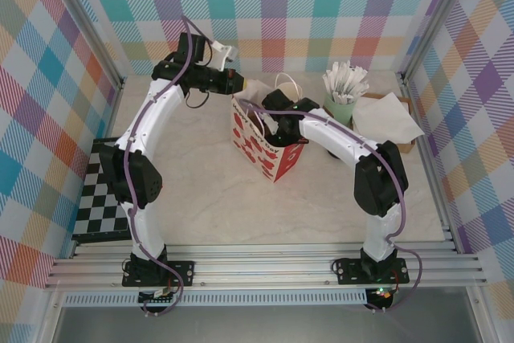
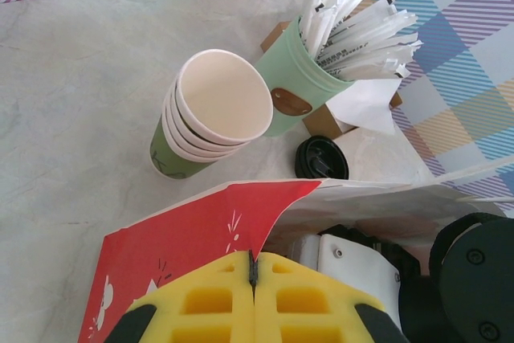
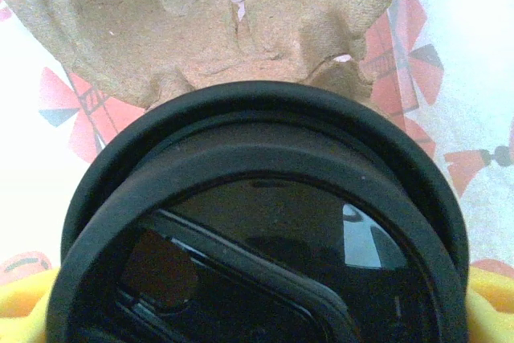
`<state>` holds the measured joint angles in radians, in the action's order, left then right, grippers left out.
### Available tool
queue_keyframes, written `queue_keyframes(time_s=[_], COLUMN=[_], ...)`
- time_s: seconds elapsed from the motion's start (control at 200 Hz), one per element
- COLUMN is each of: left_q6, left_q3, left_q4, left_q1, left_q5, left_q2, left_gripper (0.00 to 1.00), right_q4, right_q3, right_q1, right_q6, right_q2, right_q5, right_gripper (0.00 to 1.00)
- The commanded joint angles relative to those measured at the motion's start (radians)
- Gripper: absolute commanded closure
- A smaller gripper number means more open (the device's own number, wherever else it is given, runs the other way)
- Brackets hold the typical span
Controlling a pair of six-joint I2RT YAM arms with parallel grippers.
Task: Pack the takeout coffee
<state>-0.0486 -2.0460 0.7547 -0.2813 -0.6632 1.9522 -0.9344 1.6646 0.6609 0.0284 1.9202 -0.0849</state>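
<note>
The takeout coffee (image 3: 257,198) shows its round black lid from above, inside the red-and-white paper bag (image 1: 269,158). My right gripper (image 3: 257,315) reaches down into the bag and holds the cup, with yellow pads (image 3: 20,307) at both sides of the lid. A brown pulp cup carrier (image 3: 201,22) lies just beyond the lid, inside the bag. My left gripper (image 2: 254,267) is shut on the bag's red top rim (image 2: 193,238) and holds it at the bag's far left corner (image 1: 238,86). The cup's body is hidden under the lid.
Behind the bag stand a stack of lidless cream-and-green cups (image 2: 213,114), a mint-green pot of white sachets (image 2: 309,78) and a loose black lid (image 2: 321,158). White napkins (image 1: 389,118) lie at the back right. A checkered board (image 1: 100,198) lies at the left edge.
</note>
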Motion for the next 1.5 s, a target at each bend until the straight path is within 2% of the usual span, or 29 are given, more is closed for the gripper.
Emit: queue_keyframes(time_s=[0.0, 0.415, 0.625, 1.03, 1.12, 1.495], left_q6=[-0.035, -0.049, -0.069, -0.121, -0.122, -0.122], left_q3=[-0.004, 0.04, 0.058, 0.09, 0.093, 0.085], left_q4=[-0.051, -0.098, -0.103, -0.112, -0.113, -0.108], left_q1=[-0.007, -0.024, -0.04, -0.08, -0.081, -0.083], left_q5=[0.029, 0.054, 0.068, 0.149, 0.154, 0.164], left_q2=[-0.046, -0.096, -0.107, -0.142, -0.141, -0.138], left_gripper=[1.0, 1.0, 1.0, 1.0, 1.0, 1.0], right_q4=[-0.036, 0.008, 0.047, 0.093, 0.098, 0.105], right_q3=[0.013, -0.032, -0.036, -0.089, -0.091, -0.097], right_q1=[0.005, 0.005, 0.004, 0.005, 0.005, 0.004], right_q6=[-0.01, 0.009, 0.016, 0.014, 0.015, 0.004], right_q2=[-0.019, -0.071, -0.081, -0.125, -0.131, -0.147], right_q5=[0.029, 0.043, 0.045, 0.033, 0.031, 0.024], right_gripper=[0.25, 0.22, 0.15, 0.12, 0.0, 0.0])
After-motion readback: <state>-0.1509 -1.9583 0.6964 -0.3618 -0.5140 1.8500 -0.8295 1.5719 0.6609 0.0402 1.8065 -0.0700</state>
